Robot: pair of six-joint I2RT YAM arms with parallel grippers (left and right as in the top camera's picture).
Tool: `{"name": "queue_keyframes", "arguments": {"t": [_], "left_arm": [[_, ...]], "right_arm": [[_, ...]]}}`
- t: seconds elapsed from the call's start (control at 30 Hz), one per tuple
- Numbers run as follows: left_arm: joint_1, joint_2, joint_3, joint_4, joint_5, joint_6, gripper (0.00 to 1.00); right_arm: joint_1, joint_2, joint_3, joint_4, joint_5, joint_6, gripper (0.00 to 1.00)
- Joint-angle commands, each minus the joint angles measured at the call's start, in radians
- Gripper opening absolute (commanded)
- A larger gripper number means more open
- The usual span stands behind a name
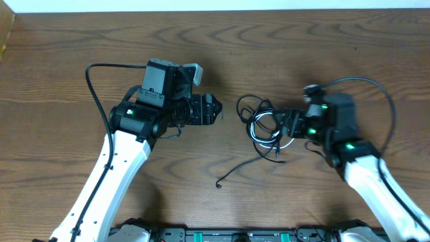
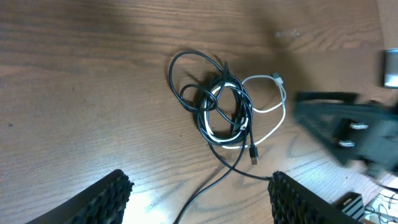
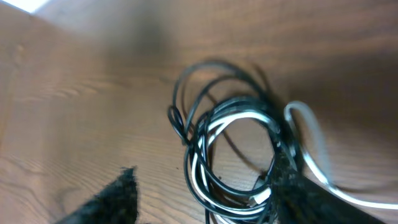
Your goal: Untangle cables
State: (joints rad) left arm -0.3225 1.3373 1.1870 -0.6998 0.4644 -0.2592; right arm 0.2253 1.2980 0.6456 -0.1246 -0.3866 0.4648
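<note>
Our right gripper [image 3: 204, 183], jaws wide, is in the air above the right edge of the knot of black and white cables [image 1: 264, 126] on the table [image 1: 201, 40], nearer than our left gripper [image 1: 213, 109], equally wide, leftward.

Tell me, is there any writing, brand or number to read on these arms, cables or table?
None: no readable text in any view. The cables, the left arm, the right arm and the table show no lettering.
</note>
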Motion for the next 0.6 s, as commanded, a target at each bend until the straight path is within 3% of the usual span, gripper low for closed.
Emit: {"name": "queue_keyframes", "arguments": {"t": [0.0,0.3,0.57], "left_arm": [[0.001,0.008,0.010,-0.002,-0.006,0.006,0.71],[0.000,0.008,0.010,-0.002,-0.006,0.006,0.71],[0.001,0.008,0.010,-0.002,-0.006,0.006,0.71]], "right_arm": [[0.029,0.096,0.007,0.008,0.118,0.068,0.59],[0.031,0.261,0.007,0.047,0.189,0.174,0.55],[0.038,0.373,0.007,0.132,0.163,0.193,0.45]]}}
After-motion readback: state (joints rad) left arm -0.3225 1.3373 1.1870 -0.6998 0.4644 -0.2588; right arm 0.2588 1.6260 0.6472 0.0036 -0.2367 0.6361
